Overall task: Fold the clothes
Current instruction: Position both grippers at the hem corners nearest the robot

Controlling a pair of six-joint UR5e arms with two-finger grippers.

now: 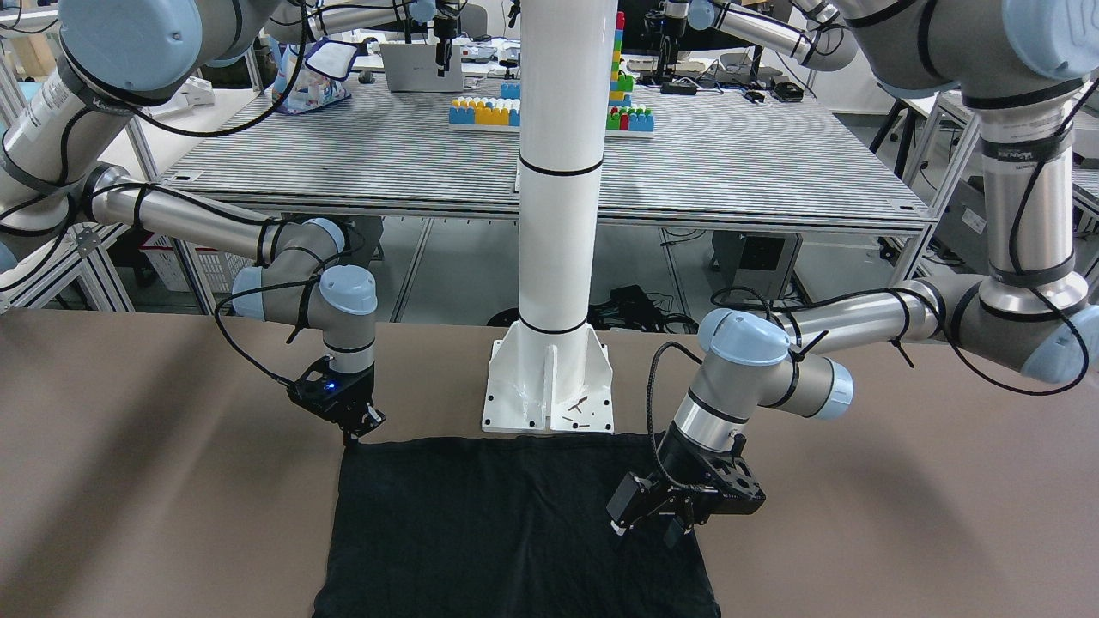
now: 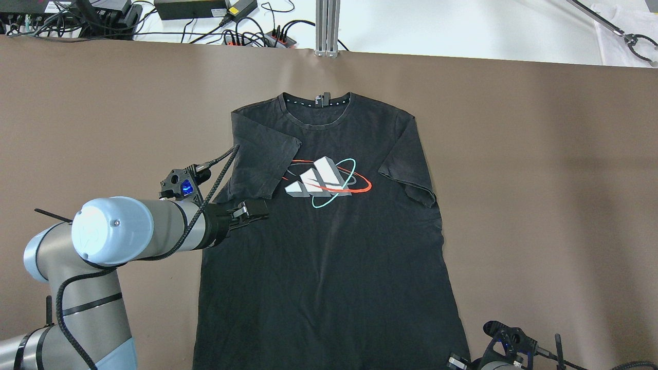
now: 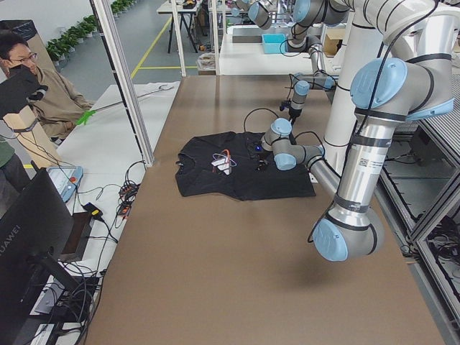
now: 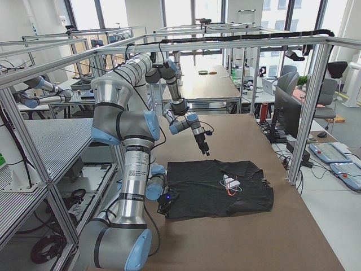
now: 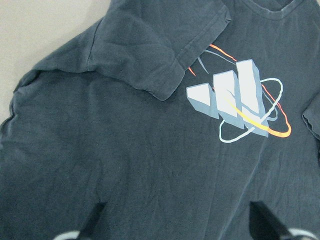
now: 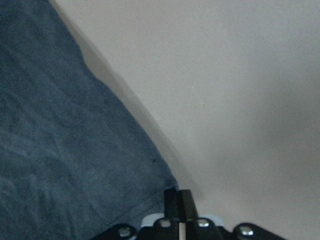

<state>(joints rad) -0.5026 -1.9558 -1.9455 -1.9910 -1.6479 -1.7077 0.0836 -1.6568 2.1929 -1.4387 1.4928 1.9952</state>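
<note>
The clothes are one black T-shirt with a white, red and teal logo, spread flat on the brown table with the collar at the far side. One sleeve is folded inward over the chest. My left gripper hovers open over that side of the shirt, its fingers wide apart and holding nothing. My right gripper sits at the near hem corner of the shirt, fingers pressed together where the corner ends. The other sleeve lies folded in against the shirt's body.
The white pillar stands on its base plate just behind the shirt's hem. Bare brown table surrounds the shirt on both sides. A person sits beyond the table's far edge, beside a monitor.
</note>
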